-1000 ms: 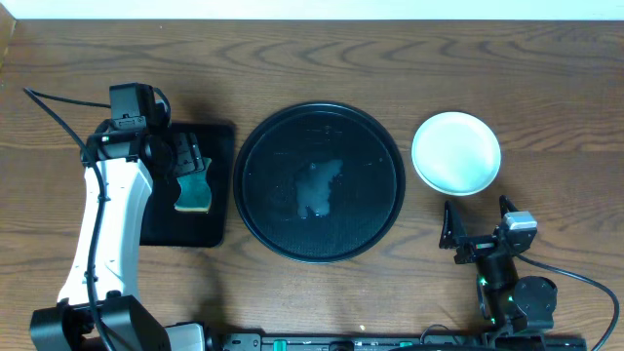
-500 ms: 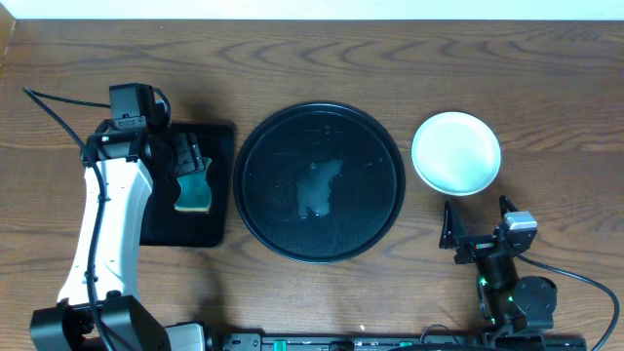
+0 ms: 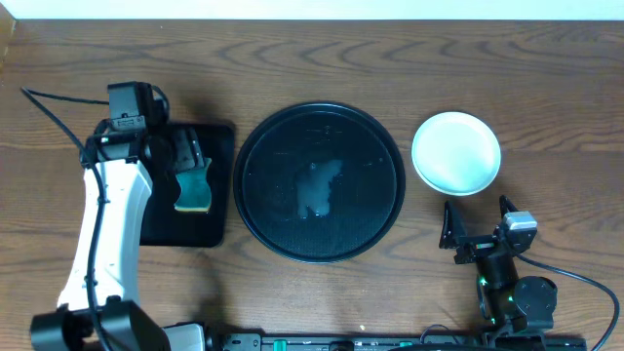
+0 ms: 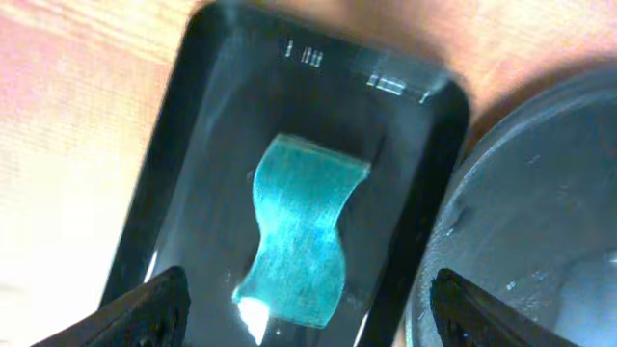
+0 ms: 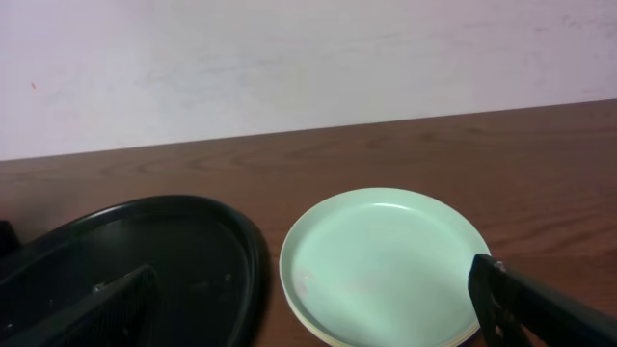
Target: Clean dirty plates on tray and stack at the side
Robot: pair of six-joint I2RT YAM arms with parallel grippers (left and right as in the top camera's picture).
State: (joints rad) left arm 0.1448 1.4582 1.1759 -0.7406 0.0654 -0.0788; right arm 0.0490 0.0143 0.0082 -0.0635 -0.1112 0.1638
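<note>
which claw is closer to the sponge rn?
Left. The left claw hovers open over the sponge; the right claw sits past the round tray, by the plates.

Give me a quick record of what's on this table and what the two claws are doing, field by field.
round tray: middle of the table, no plates on it, pale smear at its centre
plates: stacked right of the round tray, mint one on top, yellow edge beneath
sponge: teal, lying in the small rectangular tray at left
left gripper: open, above the sponge, not gripping it
right gripper: open, empty, near the front edge, short of the plates
</note>
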